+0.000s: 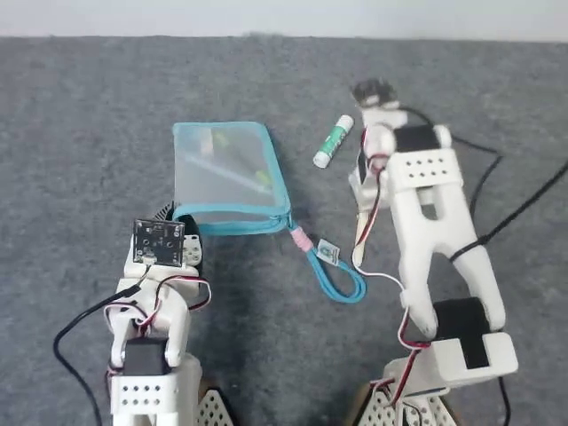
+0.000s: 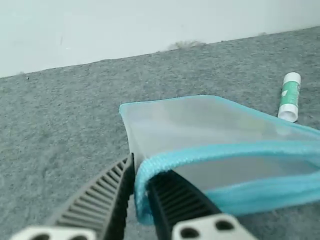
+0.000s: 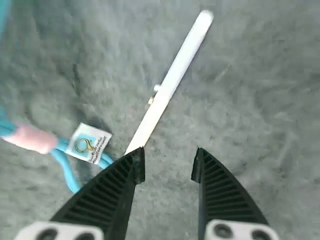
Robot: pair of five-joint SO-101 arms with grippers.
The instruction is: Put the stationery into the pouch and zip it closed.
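Observation:
The translucent pouch (image 1: 226,177) with blue trim lies at the middle of the grey mat, and something pale and green shows through it. My left gripper (image 1: 177,215) is at its near left corner, shut on the pouch's blue zip edge (image 2: 141,192). A white pen (image 3: 170,85) lies on the mat to the right of the pouch. My right gripper (image 3: 167,161) hangs open just over the pen, and one fingertip (image 3: 136,160) is right beside it. The pen (image 1: 361,238) runs along beside the right arm. A green and white glue stick (image 1: 334,140) lies behind it.
The pouch's blue wrist strap (image 1: 342,280), with a pink bead (image 1: 302,238) and a small tag (image 1: 328,251), trails toward the right arm's base. Black cables (image 1: 497,213) run along the right. A pale wall (image 2: 150,25) borders the mat at the back.

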